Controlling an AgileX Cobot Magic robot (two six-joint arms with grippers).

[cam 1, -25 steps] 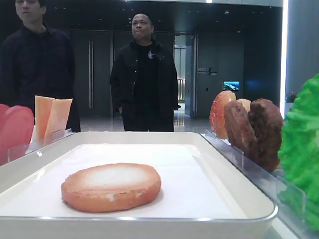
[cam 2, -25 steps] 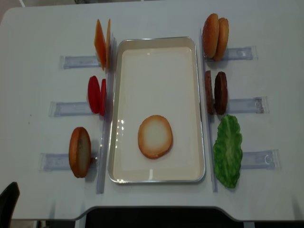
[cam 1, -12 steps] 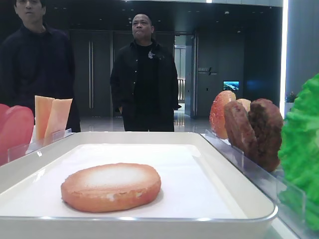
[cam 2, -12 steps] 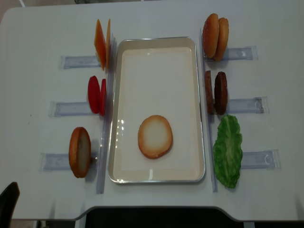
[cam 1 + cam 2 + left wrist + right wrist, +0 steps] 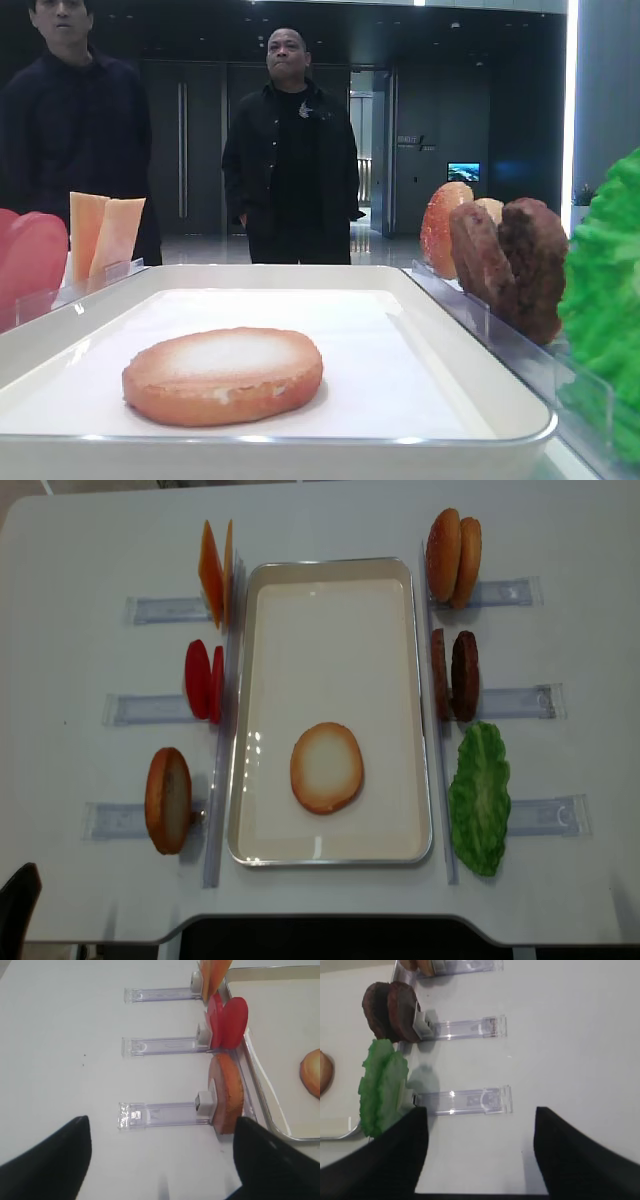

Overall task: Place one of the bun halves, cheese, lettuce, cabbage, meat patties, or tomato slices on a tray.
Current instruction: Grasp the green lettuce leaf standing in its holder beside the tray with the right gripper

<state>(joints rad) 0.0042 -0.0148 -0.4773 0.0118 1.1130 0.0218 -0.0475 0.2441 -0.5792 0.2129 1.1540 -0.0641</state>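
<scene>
On the left of the counter (image 5: 80, 550), a bun half (image 5: 168, 800), tomato slices (image 5: 204, 680) and cheese (image 5: 215, 572) stand in racks. Another bun half (image 5: 326, 767) lies flat in the tray (image 5: 330, 570). Right of it stand patties (image 5: 455, 674) and lettuce (image 5: 480, 798). Both the left hand (image 5: 160, 1160) and right hand (image 5: 477, 1155) are spread apart, empty. A careless reach could topple the standing slices. Nothing on the counter has shifted since before.

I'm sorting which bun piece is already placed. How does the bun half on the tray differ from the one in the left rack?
The bun half on the tray lies flat, pale cut face up; the bun half in the left rack stands on edge in a clear rack, cut face sideways. The first rests inside the white tray; the second stands outside it on the table, beside the tray's rim. Both are round and orange-brown, alike in size.
</scene>
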